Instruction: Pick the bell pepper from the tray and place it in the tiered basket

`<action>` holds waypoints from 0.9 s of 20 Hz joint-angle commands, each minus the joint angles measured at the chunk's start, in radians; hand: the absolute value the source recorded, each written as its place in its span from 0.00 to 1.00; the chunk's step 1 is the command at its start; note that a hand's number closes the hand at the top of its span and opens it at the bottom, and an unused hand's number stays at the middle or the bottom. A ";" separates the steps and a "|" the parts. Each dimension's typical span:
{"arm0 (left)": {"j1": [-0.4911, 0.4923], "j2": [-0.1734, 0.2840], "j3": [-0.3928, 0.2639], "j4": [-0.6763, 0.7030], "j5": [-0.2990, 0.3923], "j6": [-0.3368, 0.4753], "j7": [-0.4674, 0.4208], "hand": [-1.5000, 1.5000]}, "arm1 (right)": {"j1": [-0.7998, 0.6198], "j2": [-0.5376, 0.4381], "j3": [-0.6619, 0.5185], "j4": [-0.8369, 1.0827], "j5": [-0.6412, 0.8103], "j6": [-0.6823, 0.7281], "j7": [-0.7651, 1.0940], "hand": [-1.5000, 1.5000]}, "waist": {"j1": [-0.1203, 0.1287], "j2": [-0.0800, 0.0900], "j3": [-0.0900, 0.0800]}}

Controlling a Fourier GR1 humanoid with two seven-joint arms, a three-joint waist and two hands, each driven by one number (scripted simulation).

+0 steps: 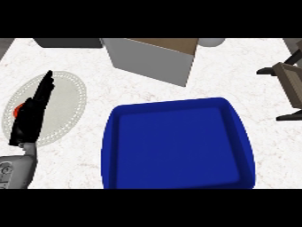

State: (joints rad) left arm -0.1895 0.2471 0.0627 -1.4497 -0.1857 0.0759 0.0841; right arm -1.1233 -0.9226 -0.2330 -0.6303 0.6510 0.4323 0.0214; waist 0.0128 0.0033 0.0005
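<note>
Across the whole frame we see a white marbled counter [75, 168] with faint reddish veins. Largest on it is a blue tray [179, 146], lower centre to right: glossy, rounded at the corners, with raised walls, its near edge cut off at the bottom of the scene. Nothing shows on its floor.

At upper centre stands a grey box [154, 60] with flat sides and a brownish inside, cropped along the top. To its left a dark grey block [68, 42] is only partly in view, and to its right a pale rounded thing [211, 42] is too cut off for us to name.

At the right edge we make out the tiered basket [298, 80], a brown, slatted frame on dark legs, mostly outside the frame.

At the left lies an oval, off-white plate [65, 106] with a dotted rim. Over it reaches our left hand [30, 115], black, seen edge-on, with straight fingers pointing toward the upper part of the frame; the grey forearm enters at lower left. Just beside the palm a small red-orange patch shows, which we take to be the bell pepper [17, 109], on the plate and mostly hidden by the hand. Whether the thumb curls round it we cannot tell.
</note>
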 commanded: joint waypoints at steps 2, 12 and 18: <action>0.054 -0.008 -0.013 -0.035 -0.010 -0.002 -0.016 0.50 | -0.016 -0.029 -0.106 0.053 -0.069 -0.039 -0.017 0.00 | 0.006 0.000 0.000; 0.020 -0.031 -0.025 -0.064 -0.037 0.021 0.043 0.50 | -0.107 -0.150 -0.206 0.101 -0.110 -0.102 0.039 0.00 | 0.002 0.001 0.000; 0.034 -0.018 -0.001 -0.047 -0.018 0.001 0.022 0.50 | -0.097 -0.320 -0.301 0.221 -0.180 0.059 0.115 0.00 | -0.004 0.002 0.001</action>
State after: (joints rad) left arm -0.1458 0.2360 0.0673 -1.4860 -0.2008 0.0768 0.0810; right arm -1.2199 -1.1386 -0.4724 -0.4963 0.5074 0.4218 0.1114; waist 0.0086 0.0027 -0.0001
